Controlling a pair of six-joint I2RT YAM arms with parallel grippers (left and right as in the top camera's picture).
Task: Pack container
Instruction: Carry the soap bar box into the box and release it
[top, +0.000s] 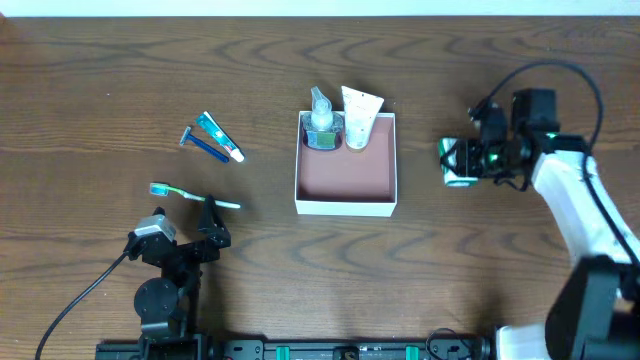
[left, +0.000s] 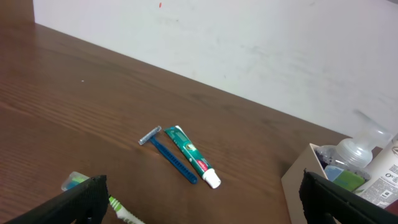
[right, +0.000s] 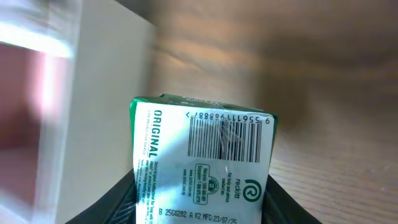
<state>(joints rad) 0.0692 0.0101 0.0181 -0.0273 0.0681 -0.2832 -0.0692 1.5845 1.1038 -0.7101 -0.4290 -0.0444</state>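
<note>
Overhead: the square, shallow container (top: 345, 208) with thin white walls and a pink-brown floor sits mid-table, open side up, its walls running parallel to the table (top: 100, 80) edges. Being square, it shows no clear long axis. Inside it, against the far wall, stand a clear plastic pump bottle (top: 321, 115) and a white squeeze tube (top: 358, 118), side by side. Well left of the container lie a small teal toothpaste tube (top: 218, 137) and a blue razor (top: 203, 146), touching or nearly so. Nearer the front edge lies a green-and-white toothbrush (top: 190, 193). The left gripper (top: 208, 222) hangs just in front of the toothbrush. Right of the container, apart from it, the right gripper (top: 465, 160) grips a green-and-white carton (top: 455, 178).

Left wrist: the dark fingers (left: 81, 199) stand wide apart at the two lower corners with nothing between them. The razor (left: 168, 152) and toothpaste tube (left: 191, 155) lie ahead, side by side on a diagonal. The toothbrush (left: 118, 208) is partly hidden by the left finger. A corner of the container (left: 298, 180) shows at the right, with the bottle (left: 357, 152) rising above its rim.

Right wrist: the carton (right: 205, 162), barcode side facing the camera, is clamped between the fingers (right: 118, 205). The container's white wall (right: 106, 81) stands blurred just behind it to the left.
</note>
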